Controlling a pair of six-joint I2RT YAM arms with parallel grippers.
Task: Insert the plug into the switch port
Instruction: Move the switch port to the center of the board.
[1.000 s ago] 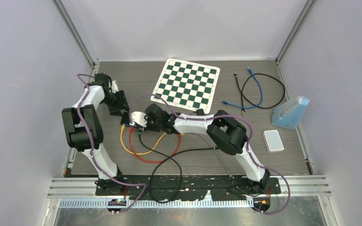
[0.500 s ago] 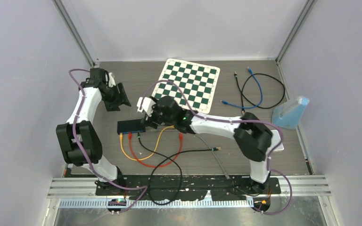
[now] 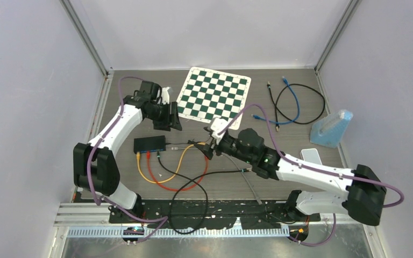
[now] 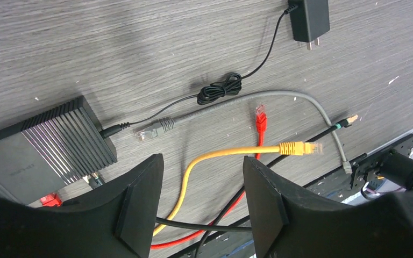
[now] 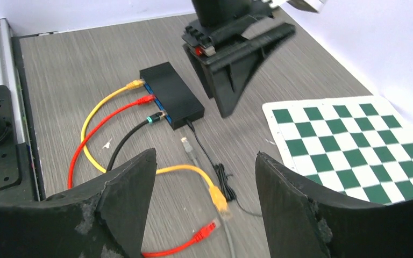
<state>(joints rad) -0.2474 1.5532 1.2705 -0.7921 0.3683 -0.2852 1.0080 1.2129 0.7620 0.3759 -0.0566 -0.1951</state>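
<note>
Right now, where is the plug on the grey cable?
From overhead, the grey plug lies loose on the table, left of centre, just right of the black switch and alongside its thin black power lead.

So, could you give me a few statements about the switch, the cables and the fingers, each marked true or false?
1. The yellow cable, red cable and black cable are plugged into the switch. True.
2. The grey plug already sits in a port. False: it lies loose on the table beside the switch.
3. The right fingers grip the grey plug. False: they are open and empty.
4. The chessboard lies apart from the switch. True.
5. The left fingers are shut. False: they are open, holding nothing.
</note>
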